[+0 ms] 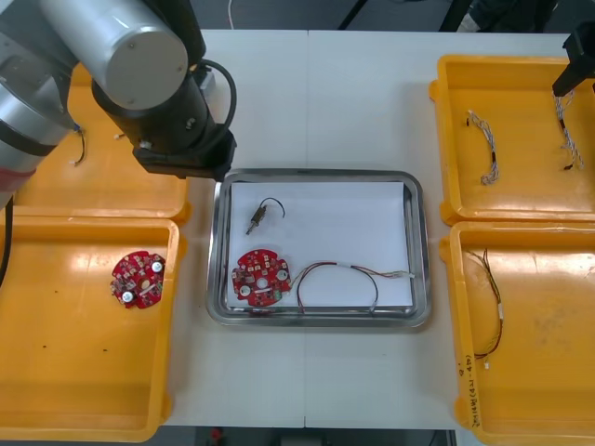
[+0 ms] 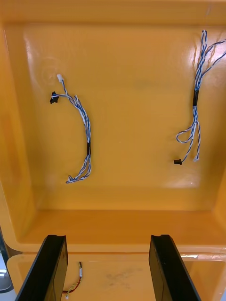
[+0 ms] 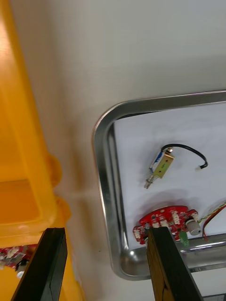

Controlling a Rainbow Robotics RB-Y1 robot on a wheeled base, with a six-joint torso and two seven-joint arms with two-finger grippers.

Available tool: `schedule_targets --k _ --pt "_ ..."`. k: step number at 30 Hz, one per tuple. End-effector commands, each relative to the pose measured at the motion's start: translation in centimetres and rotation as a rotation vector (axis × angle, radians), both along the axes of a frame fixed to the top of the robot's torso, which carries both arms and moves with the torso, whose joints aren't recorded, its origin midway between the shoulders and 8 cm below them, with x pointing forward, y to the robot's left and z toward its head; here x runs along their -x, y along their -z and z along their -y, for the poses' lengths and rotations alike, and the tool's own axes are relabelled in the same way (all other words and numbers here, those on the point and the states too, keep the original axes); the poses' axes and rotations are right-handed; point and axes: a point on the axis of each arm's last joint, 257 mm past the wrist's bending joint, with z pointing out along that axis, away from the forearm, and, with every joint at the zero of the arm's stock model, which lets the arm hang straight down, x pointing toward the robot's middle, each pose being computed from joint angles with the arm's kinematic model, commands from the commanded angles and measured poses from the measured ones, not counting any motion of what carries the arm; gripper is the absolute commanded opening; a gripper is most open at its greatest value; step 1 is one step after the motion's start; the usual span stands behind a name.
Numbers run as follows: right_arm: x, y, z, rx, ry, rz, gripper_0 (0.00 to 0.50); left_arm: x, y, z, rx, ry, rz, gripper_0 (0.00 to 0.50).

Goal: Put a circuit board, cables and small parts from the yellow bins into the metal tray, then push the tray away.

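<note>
The right gripper (image 2: 107,241) is hovering open over the far right yellow plastic bin (image 2: 117,221), likely lining up on a twisted blue and white cable (image 2: 83,136), as the shiny metal tray (image 1: 316,174) is already holding a round red circuit board (image 1: 260,278); the left gripper (image 3: 106,233) is moving open beside the tray

Free floor in the metal tray (image 1: 416,243): far right part only. The small metal part (image 1: 257,219), circuit board (image 1: 261,277) and red and yellow cable (image 1: 349,274) crowd the left side and near edge. My left arm (image 1: 158,84) overhangs the tray's far left corner and blocks entry there. The worktop (image 1: 316,93) beyond the tray is bare between the yellow bins (image 1: 102,181). In the far right bin (image 2: 117,61), blue and white cables (image 2: 88,141) lie well apart with bare floor between. The right gripper (image 2: 107,240) hangs above, jaws apart.
</note>
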Motion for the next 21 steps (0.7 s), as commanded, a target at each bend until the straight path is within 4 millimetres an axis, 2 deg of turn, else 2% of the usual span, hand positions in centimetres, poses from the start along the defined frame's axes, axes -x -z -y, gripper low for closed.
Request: schedule_targets --k 1,6,12,21 --pt "-1.2 -3.1 -1.3 0.043 -0.058 0.061 0.500 -1.1 -5.4 -2.6 0.034 -0.104 0.081 0.500" --pt "-1.2 -3.1 -1.1 0.055 -0.071 0.060 0.500 -1.2 -7.4 -5.7 0.034 -0.173 0.096 0.500" --pt "-1.4 -3.0 -1.6 0.051 -0.072 0.063 0.500 -1.8 -9.4 -8.1 0.049 -0.227 0.134 0.500" --pt "-1.7 -2.2 -2.2 0.058 -0.060 0.054 0.500 -2.3 -10.6 -11.3 0.061 -0.301 0.173 0.500"
